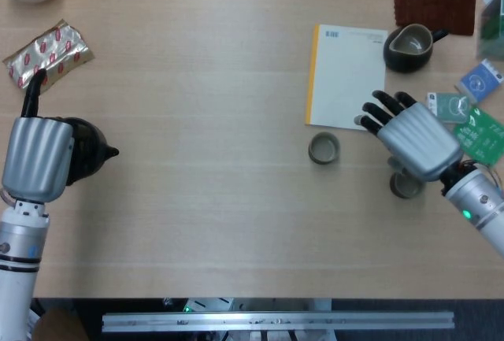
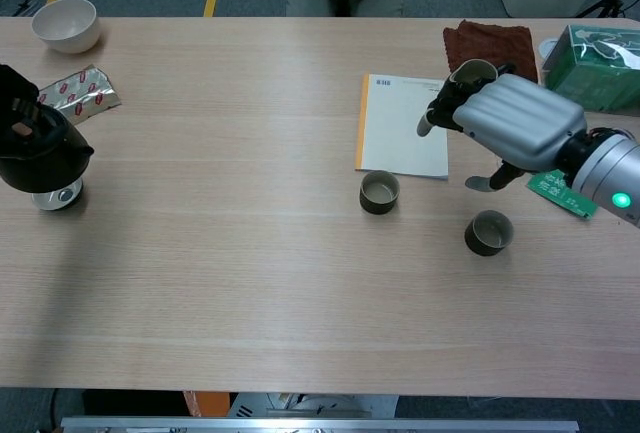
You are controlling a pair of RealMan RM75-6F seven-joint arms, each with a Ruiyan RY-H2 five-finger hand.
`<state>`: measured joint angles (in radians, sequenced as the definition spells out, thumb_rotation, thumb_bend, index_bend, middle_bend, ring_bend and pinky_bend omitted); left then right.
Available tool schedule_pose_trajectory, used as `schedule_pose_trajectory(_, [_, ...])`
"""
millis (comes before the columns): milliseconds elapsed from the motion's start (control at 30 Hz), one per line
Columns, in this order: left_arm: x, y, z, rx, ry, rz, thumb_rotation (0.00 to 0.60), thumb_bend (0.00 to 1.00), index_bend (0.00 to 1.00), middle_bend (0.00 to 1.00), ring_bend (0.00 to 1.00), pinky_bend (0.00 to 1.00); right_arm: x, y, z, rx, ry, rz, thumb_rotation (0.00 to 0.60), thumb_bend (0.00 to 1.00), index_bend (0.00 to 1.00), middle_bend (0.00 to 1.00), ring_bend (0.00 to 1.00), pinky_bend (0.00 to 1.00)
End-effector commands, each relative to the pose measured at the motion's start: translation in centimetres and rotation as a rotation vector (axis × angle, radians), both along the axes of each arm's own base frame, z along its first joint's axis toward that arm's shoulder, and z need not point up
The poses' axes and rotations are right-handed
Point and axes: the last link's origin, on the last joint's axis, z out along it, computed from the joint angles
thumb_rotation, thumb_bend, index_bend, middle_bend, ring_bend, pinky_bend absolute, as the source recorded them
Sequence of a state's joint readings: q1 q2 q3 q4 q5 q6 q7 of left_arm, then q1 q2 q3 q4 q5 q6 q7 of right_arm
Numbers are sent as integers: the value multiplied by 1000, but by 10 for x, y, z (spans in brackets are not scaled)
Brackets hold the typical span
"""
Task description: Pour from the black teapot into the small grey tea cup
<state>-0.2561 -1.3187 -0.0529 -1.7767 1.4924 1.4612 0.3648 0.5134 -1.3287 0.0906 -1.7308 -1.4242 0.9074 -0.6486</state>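
Far out at nine o'clock: left hand [image 1: 35, 156] wrapped round the black teapot [image 2: 35, 140], held just above a small white saucer [image 2: 55, 195]. Over at three o'clock: right hand [image 1: 413, 138] spread wide, holding nothing, above the table [image 1: 205, 81], just behind the right-hand of two grey cups, one [image 1: 324, 149] just beside a white notebook [image 1: 346, 77], the other [image 2: 489, 233] nearer the table's front edge.

The head view looks straight down on the table [image 1: 197, 223] from above, its near edge along the bottom of the frame. The chest view sits lower, facing forward and tilted down across the table [image 2: 250, 283] to the floor beyond. Both share most of the tabletop, including the notebook [image 1: 346, 77] [image 2: 403, 125].
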Motion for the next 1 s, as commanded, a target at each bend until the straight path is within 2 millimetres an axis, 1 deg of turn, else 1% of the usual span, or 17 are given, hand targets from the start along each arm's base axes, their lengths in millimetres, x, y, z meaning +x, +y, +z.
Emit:
schedule_pose_trajectory(33, [-1, -2, 0, -6, 5, -1, 597, 271, 956, 1000, 817, 13, 4, -3, -18, 24, 39, 7, 600, 158, 270, 254, 142, 272])
schedule_pose_trajectory(133, [-1, -3, 0, -10, 3, 0, 599, 271, 956, 1000, 817, 13, 8, -7, -32, 31, 60, -1, 600, 157, 270, 254, 142, 272])
schedule_pose_trajectory(433, [-4, -4, 0, -20, -4, 15, 595, 271, 955, 1000, 817, 13, 13, -16, -61, 44, 113, -10, 600, 157, 270, 254, 142, 272])
schedule_pose_trajectory(667, [-7, -4, 2, -16, -8, 21, 597, 271, 955, 1000, 817, 13, 23, -20, -74, 48, 104, -9, 600, 157, 270, 254, 142, 272])
schedule_pose_trajectory(1000, [-12, -4, 5, -16, -11, 32, 598, 271, 953, 1000, 815, 13, 32, -21, -89, 56, 136, 16, 600, 152, 270, 254, 142, 272])
